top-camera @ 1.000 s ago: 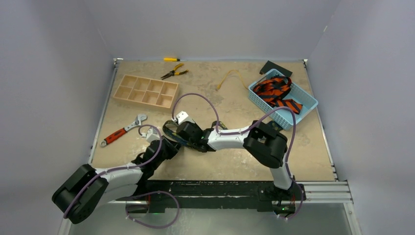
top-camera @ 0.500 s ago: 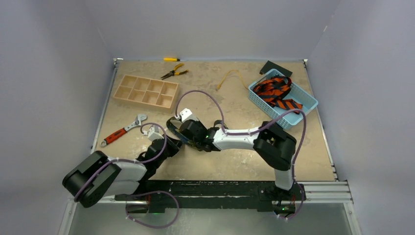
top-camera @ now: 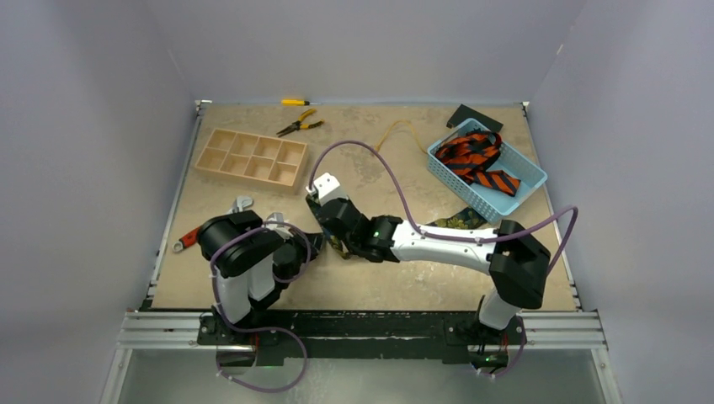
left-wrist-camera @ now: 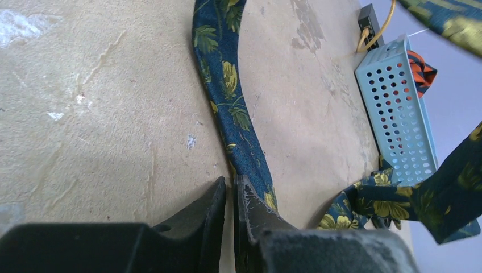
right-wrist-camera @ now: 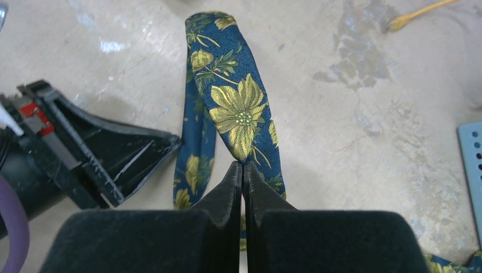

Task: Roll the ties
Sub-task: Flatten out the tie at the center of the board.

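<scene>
A navy tie [right-wrist-camera: 236,102] with yellow flowers lies on the table; a fold of it rises from my right gripper [right-wrist-camera: 242,165], which is shut on it. A lower strip runs past my left gripper [left-wrist-camera: 230,182], whose jaws stand a thin slit apart with the tie's [left-wrist-camera: 227,85] edge at their tips. From above, both grippers meet mid-table, left gripper [top-camera: 317,244] facing right gripper [top-camera: 341,247]. The tie's far end [top-camera: 455,221] is bunched by the blue basket [top-camera: 522,189]. Orange-red striped ties [top-camera: 473,156] fill that basket.
A wooden compartment tray [top-camera: 251,157] sits at the back left, pliers [top-camera: 299,126] and a yellow screwdriver [top-camera: 295,102] behind it. A red-handled wrench [top-camera: 183,242] lies by the left arm. A thin yellow cord [top-camera: 396,133] and a black block [top-camera: 473,116] are near the basket.
My right gripper has shut on the tie's fold. The left arm's elbow swung in from the far left to above its base. The right arm's elbow moved right.
</scene>
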Motion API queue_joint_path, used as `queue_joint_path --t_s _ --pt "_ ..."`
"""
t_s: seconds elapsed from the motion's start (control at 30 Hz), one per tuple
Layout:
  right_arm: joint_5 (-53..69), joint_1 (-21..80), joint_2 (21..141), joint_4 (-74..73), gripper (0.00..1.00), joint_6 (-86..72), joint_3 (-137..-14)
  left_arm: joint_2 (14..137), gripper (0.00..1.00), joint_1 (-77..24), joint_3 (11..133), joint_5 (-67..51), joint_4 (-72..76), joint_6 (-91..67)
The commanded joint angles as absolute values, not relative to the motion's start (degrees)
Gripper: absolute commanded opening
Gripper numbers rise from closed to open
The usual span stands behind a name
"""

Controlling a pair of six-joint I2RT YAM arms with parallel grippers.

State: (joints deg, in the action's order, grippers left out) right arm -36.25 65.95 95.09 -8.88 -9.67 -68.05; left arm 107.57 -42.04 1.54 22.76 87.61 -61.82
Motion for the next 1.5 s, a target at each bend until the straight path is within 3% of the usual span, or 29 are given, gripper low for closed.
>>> queue_joint_path --t_s 0.0,0.17,0.43,0.57,0.67,0.87,1.03,1.07,1.17,1.23,1.3,1.4,1.47 --pt "-35.4 67.1 94.1 -11.9 0.0 -14.8 -66.1 108.1 0.12 -43.5 -2.4 26.5 102.0 -54.0" --pt "-32.4 67.3 94.7 -10.7 0.0 -17.7 -64.3 99.3 0.18 -43.5 -3.9 27.2 101.9 -48.0" --pt "-29.1 69.9 97.9 -8.4 0.0 -18.4 -65.6 87.4 0.57 -44.1 -9.6 30.7 92.0 -49.5" --pt "-28.5 70.9 99.5 -8.5 0.0 -18.8 -66.0 76.3 0.62 -47.2 -10.4 33.2 81.6 -48.8" --pt "-28.8 71.9 99.9 -8.8 0.0 -19.9 -65.7 60.8 0.64 -49.9 -9.8 36.8 66.8 -47.6" --pt "-28.0 73.2 97.1 -8.0 0.0 -22.8 -62.7 23.2 0.64 -50.7 -1.9 42.1 22.2 -44.4" --pt "-26.3 75.3 93.6 -7.6 0.0 -25.6 -58.2 10.1 0.64 -50.7 6.5 46.3 1.0 -44.0" --pt "-26.2 75.8 92.7 -7.8 0.06 -26.5 -57.2 9.8 0.64 -50.7 8.0 47.0 -3.3 -44.6" --pt "-25.9 76.2 88.9 -8.4 0.43 -29.2 -54.8 11.2 0.64 -50.7 12.2 48.8 -11.3 -47.5" --pt "-26.3 76.3 85.5 -9.4 0.58 -31.5 -53.7 12.6 0.64 -50.8 14.1 49.8 -14.1 -48.6" --pt "-26.8 76.3 81.5 -10.7 0.65 -33.9 -52.6 13.8 0.64 -50.8 15.7 50.6 -15.4 -49.2" --pt "-28.4 75.3 74.7 -12.4 0.66 -39.1 -49.3 15.5 0.64 -50.7 17.8 50.7 -15.9 -48.5" --pt "-26.9 69.1 70.9 -13.9 0.67 -44.0 -46.2 16.6 0.63 -50.7 19.7 50.4 -16.8 -48.7"
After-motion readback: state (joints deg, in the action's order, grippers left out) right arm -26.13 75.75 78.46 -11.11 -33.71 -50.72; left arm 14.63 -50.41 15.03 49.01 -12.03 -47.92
